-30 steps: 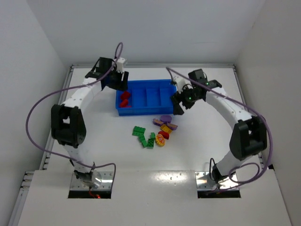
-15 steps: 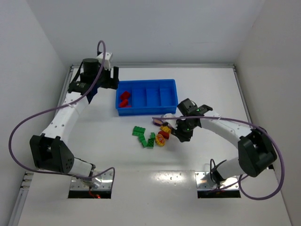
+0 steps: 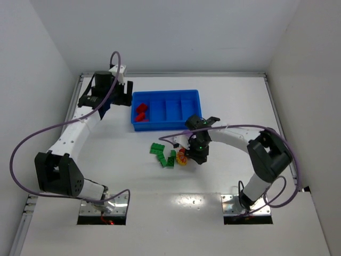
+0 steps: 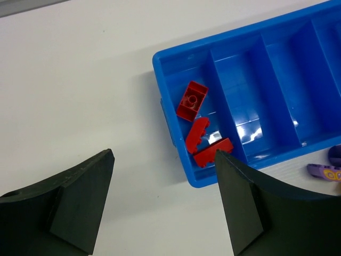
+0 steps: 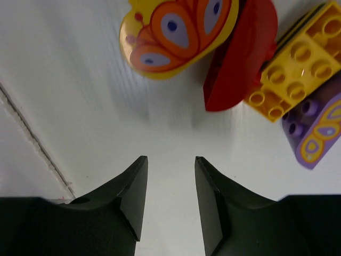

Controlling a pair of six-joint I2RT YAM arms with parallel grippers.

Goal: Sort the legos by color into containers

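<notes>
The blue tray has three red legos in its leftmost container; the other containers look bare. My left gripper hovers just left of the tray, and in the left wrist view the left gripper is open wide and empty. In front of the tray lies a pile: green legos, a yellow rounded lego with a butterfly print, a red lego, a yellow brick and a purple lego. My right gripper hangs low just beside the pile, jaws a narrow gap apart, nothing between them.
White walls close in the table at the left, back and right. The right arm's forearm lies low across the table to the right of the pile. A purple cable loops out beside the left arm.
My right gripper came down from the tray's right end to the pile and narrowed its jaws. My left gripper drew back left from the tray and opened wider.
</notes>
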